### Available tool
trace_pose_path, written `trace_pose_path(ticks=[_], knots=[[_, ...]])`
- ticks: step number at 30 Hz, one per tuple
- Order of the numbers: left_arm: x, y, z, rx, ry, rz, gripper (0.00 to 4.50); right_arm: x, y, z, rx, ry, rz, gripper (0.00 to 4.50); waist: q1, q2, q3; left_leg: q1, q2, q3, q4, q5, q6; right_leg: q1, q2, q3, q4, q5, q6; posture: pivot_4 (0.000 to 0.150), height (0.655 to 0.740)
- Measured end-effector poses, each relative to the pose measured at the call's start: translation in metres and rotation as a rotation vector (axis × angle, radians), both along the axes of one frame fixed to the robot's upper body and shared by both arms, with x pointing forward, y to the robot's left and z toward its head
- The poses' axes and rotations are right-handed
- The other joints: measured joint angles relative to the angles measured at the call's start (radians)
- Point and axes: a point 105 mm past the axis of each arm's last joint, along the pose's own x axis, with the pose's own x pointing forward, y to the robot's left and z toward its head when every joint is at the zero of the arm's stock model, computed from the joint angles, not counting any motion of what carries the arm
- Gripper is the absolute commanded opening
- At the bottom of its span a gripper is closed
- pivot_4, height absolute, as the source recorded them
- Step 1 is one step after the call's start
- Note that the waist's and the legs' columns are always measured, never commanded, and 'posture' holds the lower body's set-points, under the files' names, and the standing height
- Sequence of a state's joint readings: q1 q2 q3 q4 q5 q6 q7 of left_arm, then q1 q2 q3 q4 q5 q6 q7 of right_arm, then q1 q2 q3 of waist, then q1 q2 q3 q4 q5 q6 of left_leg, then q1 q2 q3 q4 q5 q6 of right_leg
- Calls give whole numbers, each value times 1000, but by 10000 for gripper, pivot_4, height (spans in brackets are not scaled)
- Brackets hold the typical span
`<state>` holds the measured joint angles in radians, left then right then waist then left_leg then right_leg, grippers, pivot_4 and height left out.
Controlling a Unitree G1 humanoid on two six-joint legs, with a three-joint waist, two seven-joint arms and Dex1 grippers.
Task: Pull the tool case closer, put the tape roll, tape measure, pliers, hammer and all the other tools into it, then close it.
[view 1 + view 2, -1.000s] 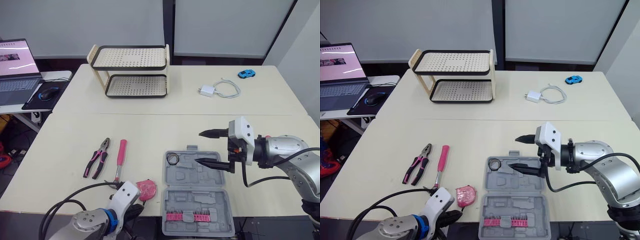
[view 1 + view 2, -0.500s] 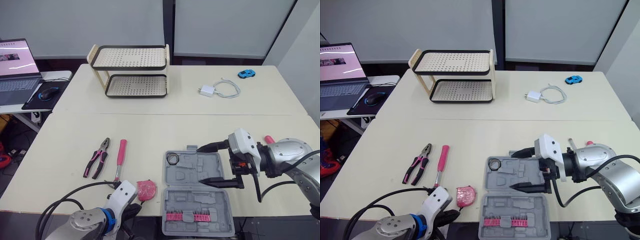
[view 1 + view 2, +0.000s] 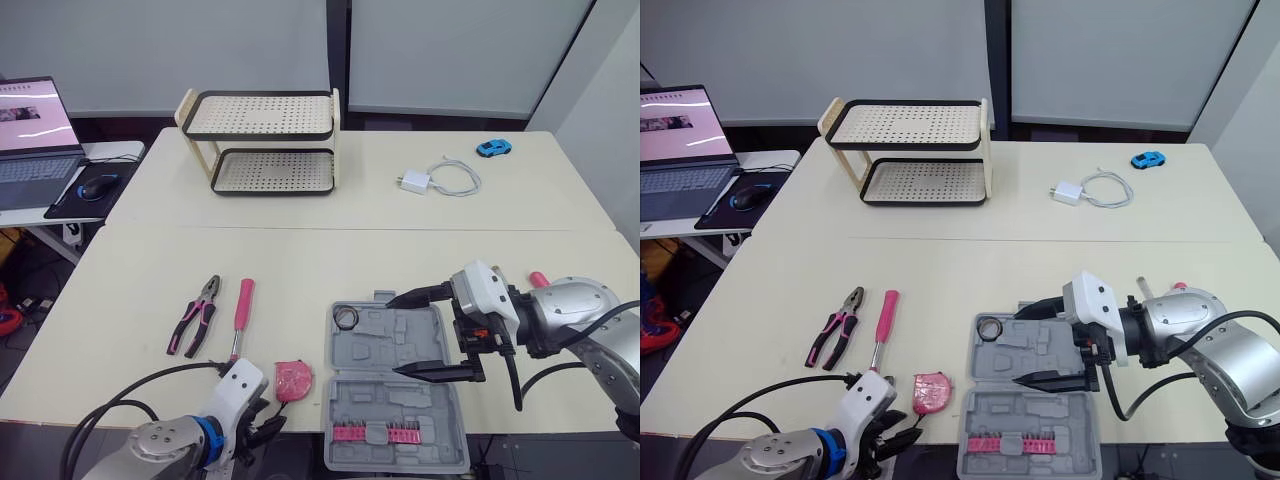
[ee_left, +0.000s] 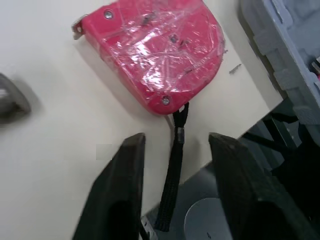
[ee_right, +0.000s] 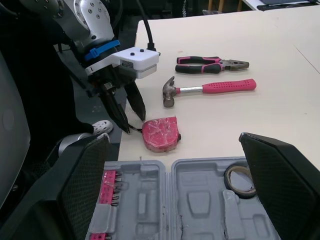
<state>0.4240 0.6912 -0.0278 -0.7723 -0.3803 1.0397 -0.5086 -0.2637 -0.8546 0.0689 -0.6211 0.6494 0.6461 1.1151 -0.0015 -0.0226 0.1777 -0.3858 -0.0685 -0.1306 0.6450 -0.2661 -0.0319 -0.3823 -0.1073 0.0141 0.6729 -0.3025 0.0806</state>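
The grey tool case lies open at the table's front edge, with the tape roll in its far left corner and pink bits along its near side. My right gripper hovers open over the case's far half. Just left of the case lies the red tape measure, its black strap hanging over the table edge. My left gripper is open with its fingers on either side of that strap, just short of the tape measure. The pink-handled hammer and pliers lie further left.
A two-tier rack stands at the back, with a white charger and cable and a blue toy car to its right. A laptop and mouse sit on a side table at the left.
My left gripper has opened beside the tape measure. My right gripper has turned and shifted slightly left over the open case.
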Motion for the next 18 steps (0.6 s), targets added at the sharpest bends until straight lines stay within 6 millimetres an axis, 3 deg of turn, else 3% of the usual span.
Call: trace_pose_path(ticks=[5,11,15,18], knots=[[-5,20,11,29,14,-5,44867,3,3,0,12,4,-1,45000,0,0,0,0,0,0,0,0,0,0,0,0,0,0,0,1500,7400],[-2,42,55,-3,-59,-77,44867,3,6,-1,29,7,10,45000,0,-2,1,0,1,1,0,0,0,0,0,0,-1,0,-1,1500,7400],[-4,38,74,-85,-129,-198,44867,4,5,-1,33,5,10,45000,0,-1,1,-1,4,1,-2,0,0,1,2,-2,-9,2,-4,1500,7400],[0,38,89,-248,-257,-326,44867,5,5,0,33,-30,18,45000,1,0,2,-1,6,2,-2,0,0,2,3,-3,-12,3,-5,1500,7400]])
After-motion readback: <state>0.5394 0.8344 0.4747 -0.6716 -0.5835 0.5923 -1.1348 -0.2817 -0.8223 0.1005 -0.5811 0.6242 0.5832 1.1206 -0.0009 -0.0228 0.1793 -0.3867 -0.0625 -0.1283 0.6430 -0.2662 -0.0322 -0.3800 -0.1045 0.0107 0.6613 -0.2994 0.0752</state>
